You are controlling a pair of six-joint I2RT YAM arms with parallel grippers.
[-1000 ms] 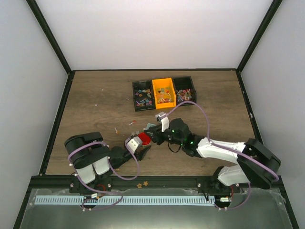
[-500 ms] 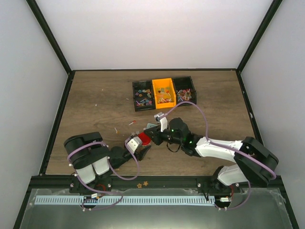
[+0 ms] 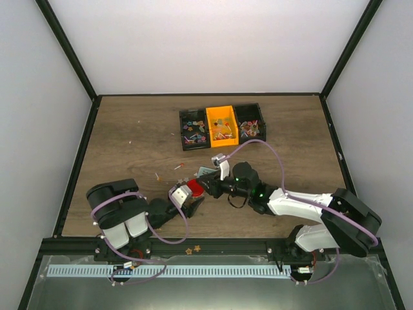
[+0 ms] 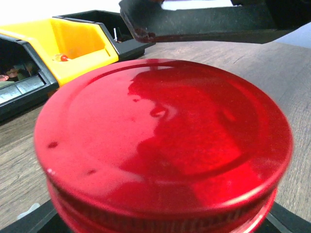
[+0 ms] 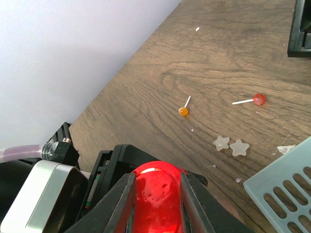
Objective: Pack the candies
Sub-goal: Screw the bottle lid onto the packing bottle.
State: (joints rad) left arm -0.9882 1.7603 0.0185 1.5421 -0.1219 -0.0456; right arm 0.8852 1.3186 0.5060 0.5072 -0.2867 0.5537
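Candies (image 3: 192, 129) well beyond right claw (image 3: 198, 187)

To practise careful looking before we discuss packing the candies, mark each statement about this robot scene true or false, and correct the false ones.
1. The orange bin stands between two black bins. True.
2. The red lid sits between the fingers of the right gripper. True.
3. The two star-shaped sweets lie inside a bin. False: they lie on the bare table, near the teal scoop.
4. No lollipops lie loose outside the bins. False: an orange lollipop and a red lollipop lie on the wood.
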